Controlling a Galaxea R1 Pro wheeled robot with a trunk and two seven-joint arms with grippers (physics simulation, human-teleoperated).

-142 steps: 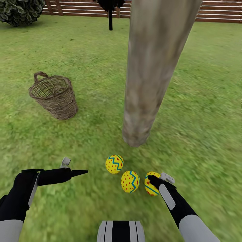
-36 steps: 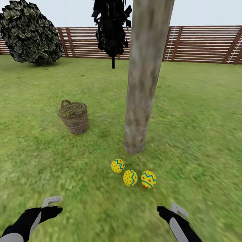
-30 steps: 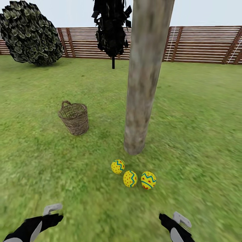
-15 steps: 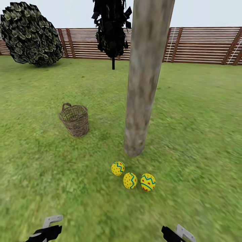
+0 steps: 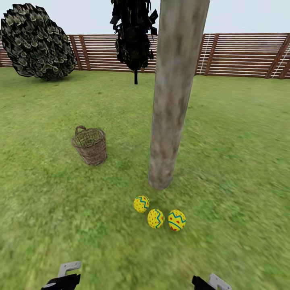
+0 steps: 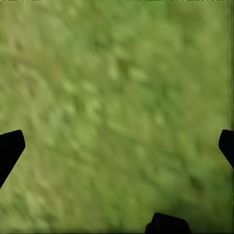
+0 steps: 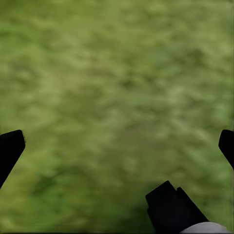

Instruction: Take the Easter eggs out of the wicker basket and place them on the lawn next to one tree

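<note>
Head view: three eggs (image 5: 160, 213) lie on the lawn (image 5: 233, 161) just beside the tree (image 5: 173, 92); the basket (image 5: 90, 145) stands apart. Left wrist: left gripper (image 6: 117, 146), jaws wide apart over grass. Right wrist: right gripper (image 7: 117, 146), likewise spread.

No readable text, label, brand, number or sign is found in any view. The three Easter eggs (image 5: 160, 214) carry only painted dots and zigzag bands, no characters. The tree (image 5: 173, 96) trunk, the wicker basket (image 5: 90, 146) and the fence (image 5: 241, 54) bear no markings.
</note>
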